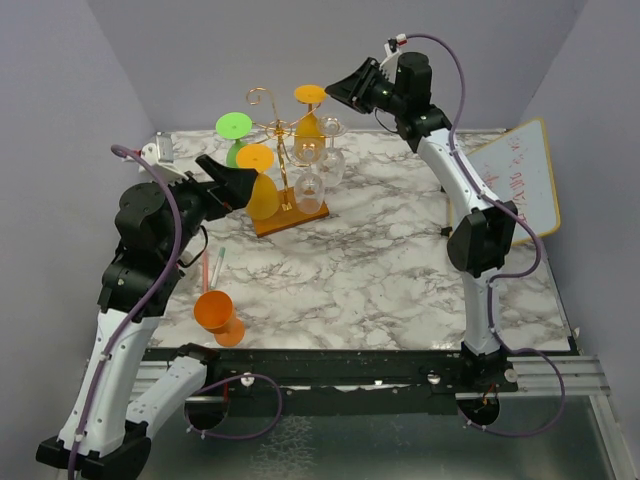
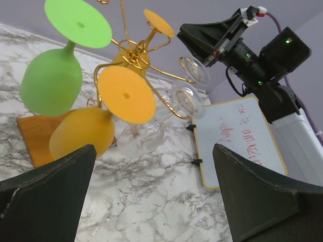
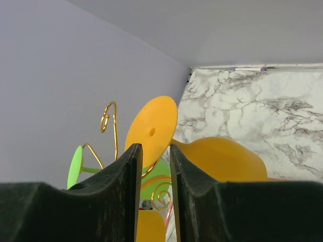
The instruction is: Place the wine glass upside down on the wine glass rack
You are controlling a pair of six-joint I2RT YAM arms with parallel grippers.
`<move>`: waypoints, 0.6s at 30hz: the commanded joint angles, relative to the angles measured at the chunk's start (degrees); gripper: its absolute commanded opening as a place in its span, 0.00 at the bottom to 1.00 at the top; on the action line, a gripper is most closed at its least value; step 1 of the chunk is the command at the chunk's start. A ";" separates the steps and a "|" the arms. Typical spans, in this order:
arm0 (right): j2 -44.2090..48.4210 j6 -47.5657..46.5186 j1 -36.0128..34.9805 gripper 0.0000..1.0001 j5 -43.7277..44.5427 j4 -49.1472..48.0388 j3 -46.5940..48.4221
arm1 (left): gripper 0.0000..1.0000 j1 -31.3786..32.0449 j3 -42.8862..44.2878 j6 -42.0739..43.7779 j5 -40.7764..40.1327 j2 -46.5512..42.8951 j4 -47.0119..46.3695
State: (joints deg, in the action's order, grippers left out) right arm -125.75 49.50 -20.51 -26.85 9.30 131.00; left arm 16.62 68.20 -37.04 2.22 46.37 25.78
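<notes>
The wine glass rack (image 1: 272,128), gold wire on a wooden base (image 1: 290,222), stands mid-table. A green glass (image 1: 235,135), two yellow ones (image 1: 262,190) (image 1: 310,112) and clear ones (image 1: 310,188) hang on it upside down. An orange wine glass (image 1: 218,315) stands on the table by the left arm. My left gripper (image 1: 232,183) is wide open beside the nearer yellow glass (image 2: 83,131), holding nothing. My right gripper (image 1: 335,92) hovers high by the far yellow glass, whose foot (image 3: 151,126) shows just past its fingertips. Its jaws stand a narrow gap apart with nothing between them.
A yellow-framed whiteboard (image 1: 520,180) lies at the table's right edge. Two pens (image 1: 215,265) rest near the left arm. Walls close in the back and sides.
</notes>
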 commanded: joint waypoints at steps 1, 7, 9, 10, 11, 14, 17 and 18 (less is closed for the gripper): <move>-1.21 -0.02 0.20 0.33 -1.10 -1.29 1.37 | 0.99 0.08 3.98 1.00 4.32 1.49 -0.68; 2.80 -3.04 0.20 0.33 0.11 -3.33 -3.51 | 0.99 0.08 10.90 3.14 8.97 6.88 -2.48; 6.26 -4.02 0.21 0.33 1.98 -4.84 -7.67 | 0.99 0.08 13.19 3.73 10.48 9.70 -2.81; 7.82 -4.64 0.21 0.34 2.93 -5.18 -9.39 | 0.98 0.08 15.02 4.06 10.88 11.14 -2.84; 9.73 -5.43 0.25 0.36 3.87 -4.98 -10.70 | 0.98 0.08 16.09 4.46 11.03 12.53 -2.88; 13.29 -7.61 0.27 0.40 6.38 -3.24 -13.96 | 0.97 0.08 18.49 5.98 10.90 16.07 -2.76; 17.45 -10.29 0.29 0.44 8.40 -1.19 -17.95 | 0.96 0.08 19.47 9.33 8.76 16.97 -0.71; 19.21 -11.22 0.30 0.46 9.31 -1.06 -19.98 | 0.97 0.08 19.36 10.43 7.67 16.74 0.24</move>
State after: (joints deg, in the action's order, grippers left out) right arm -114.08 43.42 -20.51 -22.24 7.16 115.09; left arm 16.62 85.86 -31.77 11.03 63.07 23.27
